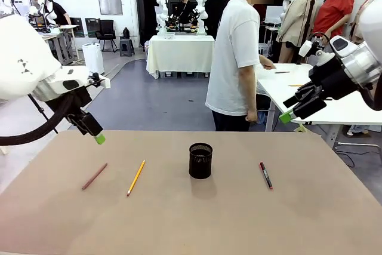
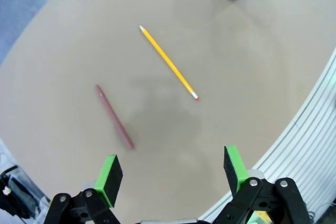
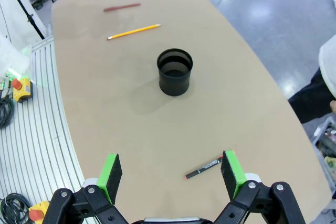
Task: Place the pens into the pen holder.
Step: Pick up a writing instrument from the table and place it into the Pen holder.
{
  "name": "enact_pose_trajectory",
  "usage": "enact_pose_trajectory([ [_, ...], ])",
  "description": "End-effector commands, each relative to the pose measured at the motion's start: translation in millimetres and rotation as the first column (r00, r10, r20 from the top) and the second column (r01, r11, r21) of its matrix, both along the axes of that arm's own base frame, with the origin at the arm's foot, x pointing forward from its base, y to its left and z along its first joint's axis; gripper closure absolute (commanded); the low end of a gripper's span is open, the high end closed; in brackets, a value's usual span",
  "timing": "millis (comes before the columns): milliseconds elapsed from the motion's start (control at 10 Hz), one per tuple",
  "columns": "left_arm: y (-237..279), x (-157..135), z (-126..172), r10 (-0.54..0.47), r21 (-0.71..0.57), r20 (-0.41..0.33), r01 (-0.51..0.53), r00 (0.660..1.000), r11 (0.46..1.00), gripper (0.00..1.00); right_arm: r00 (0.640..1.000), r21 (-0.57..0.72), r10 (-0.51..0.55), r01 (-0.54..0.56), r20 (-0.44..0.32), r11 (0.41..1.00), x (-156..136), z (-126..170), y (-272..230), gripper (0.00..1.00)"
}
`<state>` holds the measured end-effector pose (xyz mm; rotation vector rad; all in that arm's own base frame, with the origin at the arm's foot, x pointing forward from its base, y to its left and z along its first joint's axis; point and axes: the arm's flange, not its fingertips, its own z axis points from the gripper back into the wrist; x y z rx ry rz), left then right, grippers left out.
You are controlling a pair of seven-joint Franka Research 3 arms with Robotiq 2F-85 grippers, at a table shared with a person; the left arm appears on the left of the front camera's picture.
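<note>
Zero pens in the pen holder [image 1: 200,160], frame centre. The reddish pencil [image 1: 94,176], yellow pencil [image 1: 136,177] and marker [image 1: 265,175] lie on the bench [image 1: 298,219]. On the left gripper [image 2: 173,174] and right gripper [image 3: 170,174], jaws are open and empty.

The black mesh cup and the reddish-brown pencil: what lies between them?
The yellow pencil lies between the cup and the reddish-brown pencil, touching neither; the front view shows it.

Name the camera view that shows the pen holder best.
The right wrist view: the pen holder stands whole near the middle, seen from above into its open mouth. The front view shows it side-on and smaller, with its mesh wall visible. The left wrist view catches part of it, cut off by the top edge.
</note>
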<state>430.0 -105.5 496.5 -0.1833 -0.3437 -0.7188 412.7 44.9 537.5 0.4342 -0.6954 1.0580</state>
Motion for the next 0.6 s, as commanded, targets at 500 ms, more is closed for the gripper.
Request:
enact_pose_trajectory([
  [500,2.8,1.1,1.7,0.003,-0.011,0.002,-0.003,1.000,1.000,0.00,1.000,0.012,-0.007,0.007,-0.006,1.000,0.8,1.7,1.2,0.00],
])
